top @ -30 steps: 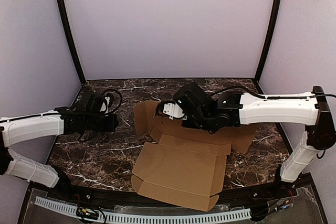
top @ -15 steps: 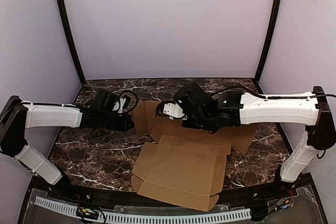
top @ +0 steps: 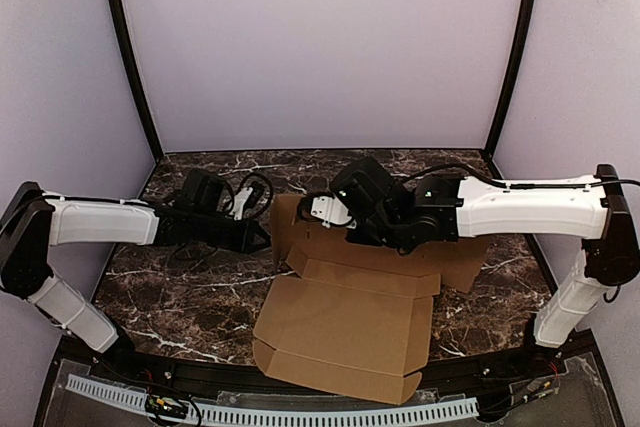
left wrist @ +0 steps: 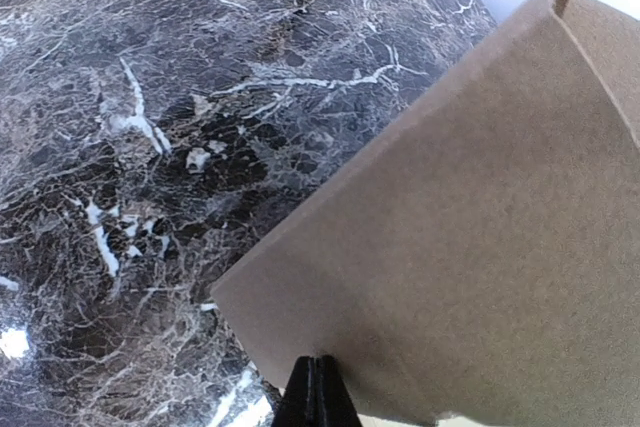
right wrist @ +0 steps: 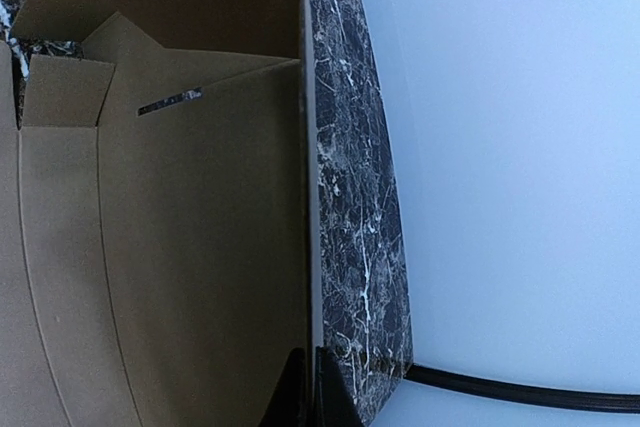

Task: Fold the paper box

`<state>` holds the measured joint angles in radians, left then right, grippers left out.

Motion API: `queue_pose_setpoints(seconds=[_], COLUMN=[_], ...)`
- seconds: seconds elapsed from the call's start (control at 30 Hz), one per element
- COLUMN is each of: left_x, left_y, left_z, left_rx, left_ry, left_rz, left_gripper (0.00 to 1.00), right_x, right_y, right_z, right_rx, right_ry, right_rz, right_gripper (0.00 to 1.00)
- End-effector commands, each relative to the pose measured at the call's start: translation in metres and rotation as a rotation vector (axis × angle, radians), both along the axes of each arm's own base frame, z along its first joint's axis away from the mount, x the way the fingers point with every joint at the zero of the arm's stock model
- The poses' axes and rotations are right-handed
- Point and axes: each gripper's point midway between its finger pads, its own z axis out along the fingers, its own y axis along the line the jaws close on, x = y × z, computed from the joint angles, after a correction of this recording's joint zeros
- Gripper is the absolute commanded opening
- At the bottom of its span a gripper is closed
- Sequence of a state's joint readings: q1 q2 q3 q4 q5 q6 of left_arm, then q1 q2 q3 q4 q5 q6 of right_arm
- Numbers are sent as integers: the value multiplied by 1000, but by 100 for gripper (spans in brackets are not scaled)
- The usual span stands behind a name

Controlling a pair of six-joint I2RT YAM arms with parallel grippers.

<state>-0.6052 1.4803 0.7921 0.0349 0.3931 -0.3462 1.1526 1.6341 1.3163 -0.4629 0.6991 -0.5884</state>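
Note:
The paper box [top: 345,322] is a brown corrugated die-cut sheet, its main panel flat at the table's middle. Its left side flap [left wrist: 470,237] is tilted upward. The shut tips of my left gripper [top: 264,237] [left wrist: 318,392] press on that flap's outer face, with nothing between them. My right gripper [top: 350,235] [right wrist: 312,387] is shut on the thin top edge of the box's raised back wall [right wrist: 180,247]. In the right wrist view that edge runs away from the fingers to a far corner with a slot.
The table [top: 180,287] is dark marble, boxed in by lilac walls with black corner posts [top: 130,57]. Black cables [top: 255,187] loop over the left wrist. A white perforated strip [top: 300,415] runs along the near edge.
My left arm has moved a short way right to the box's left flap, which now stands steeper and closer in. The right arm has stayed put on the back wall.

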Motion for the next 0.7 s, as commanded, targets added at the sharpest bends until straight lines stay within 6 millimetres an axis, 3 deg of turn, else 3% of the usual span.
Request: queue_pose_setpoints(seconds=[0.0, 0.37, 0.67], left_x=[-7, -19, -18], left_y=[-17, -35, -42], left_z=[13, 26, 24], left_rx=[-45, -72, -57], left_ry=[-24, -35, -37], left_rz=[-81, -140, -147], left_gripper=[1, 1, 1], right_x=[-20, -20, -20], right_y=[3, 0, 0], right_z=[-27, -32, -31], right_rx=[-43, -51, -50], right_ry=[108, 109, 105], right_rz=[48, 32, 25], right_gripper=[0, 0, 0])
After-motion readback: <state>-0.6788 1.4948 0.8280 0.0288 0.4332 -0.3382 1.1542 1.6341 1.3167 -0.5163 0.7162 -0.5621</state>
